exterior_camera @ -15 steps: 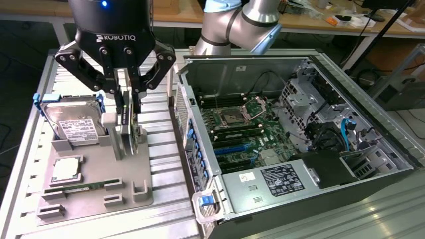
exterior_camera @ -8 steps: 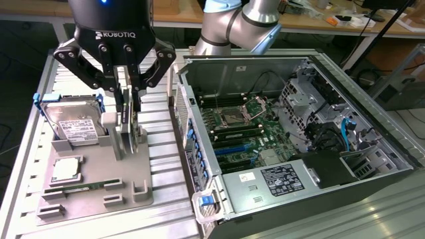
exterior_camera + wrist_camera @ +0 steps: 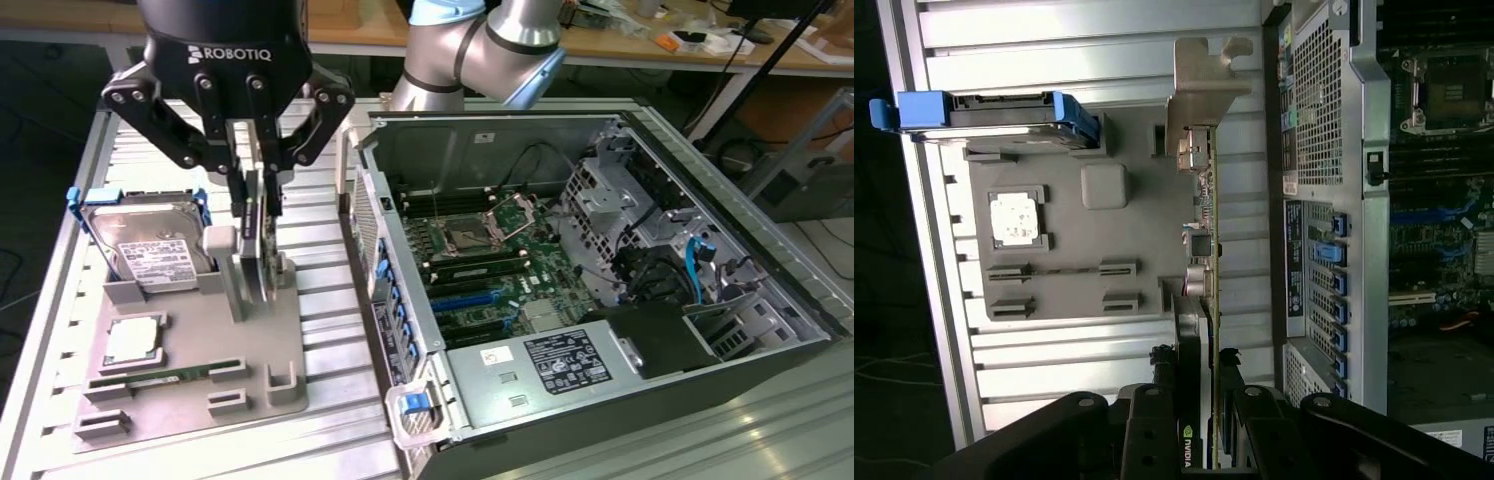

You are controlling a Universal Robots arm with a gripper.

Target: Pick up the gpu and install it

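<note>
Above a grey moulded holder tray (image 3: 254, 350), the black two-finger gripper (image 3: 255, 188) is clamped narrowly on the gpu (image 3: 256, 245), a thin dark card with a silver bracket. The card stands upright on edge between the tray's posts. The tray also holds a silver blue-railed hard drive (image 3: 144, 240), a square silver processor chip (image 3: 134, 340) and a green memory stick (image 3: 154, 378). An open black computer case (image 3: 787, 285) sits just beside it, on the exterior view's right.

White capitals ROBOTIQ stand on the black metal gripper (image 3: 256, 205), upper left of the exterior view. A small green NVIDIA logo sits on the thin dark gpu card (image 3: 1204, 260) in the wrist view. The print on the silver hard drive (image 3: 140, 228) sticker is too small to read.
</note>
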